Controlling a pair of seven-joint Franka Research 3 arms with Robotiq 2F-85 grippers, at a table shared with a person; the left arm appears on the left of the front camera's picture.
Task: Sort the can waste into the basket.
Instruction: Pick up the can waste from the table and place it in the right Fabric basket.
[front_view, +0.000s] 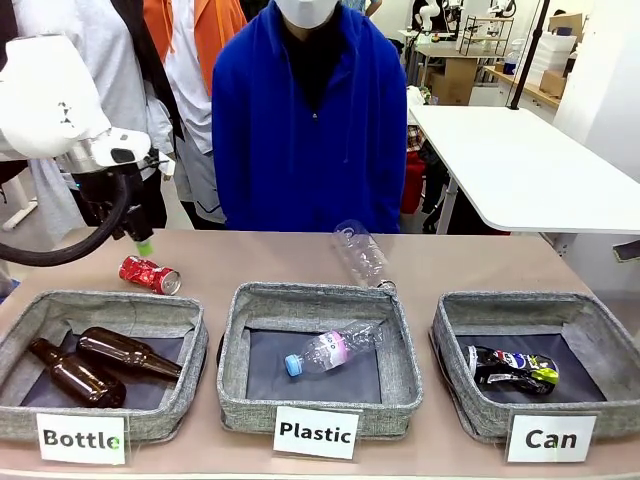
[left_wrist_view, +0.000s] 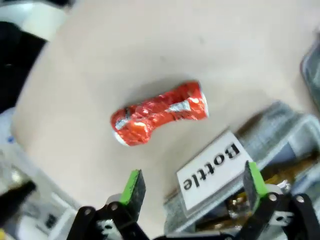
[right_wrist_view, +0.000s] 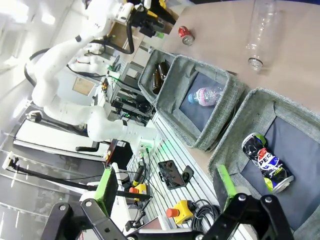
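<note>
A crushed red can (front_view: 150, 274) (left_wrist_view: 160, 112) (right_wrist_view: 186, 35) lies on its side on the table, just behind the "Bottle" basket. My left gripper (front_view: 143, 245) (left_wrist_view: 194, 186) hangs open just above it, touching nothing; it also shows far off as the left gripper (right_wrist_view: 152, 29). A dented black can (front_view: 512, 368) (right_wrist_view: 265, 162) lies inside the grey basket (front_view: 470, 405) (right_wrist_view: 260, 95) labelled "Can" at the right. My right gripper (right_wrist_view: 166, 192) is open and empty, high up and pointing mostly sideways.
The "Bottle" basket (front_view: 110, 302) at the left holds two brown glass bottles. The "Plastic" basket (front_view: 315, 292) in the middle holds a clear bottle. Another clear bottle (front_view: 362, 255) lies on the table behind it. A person in a blue jacket (front_view: 300, 120) stands at the far side.
</note>
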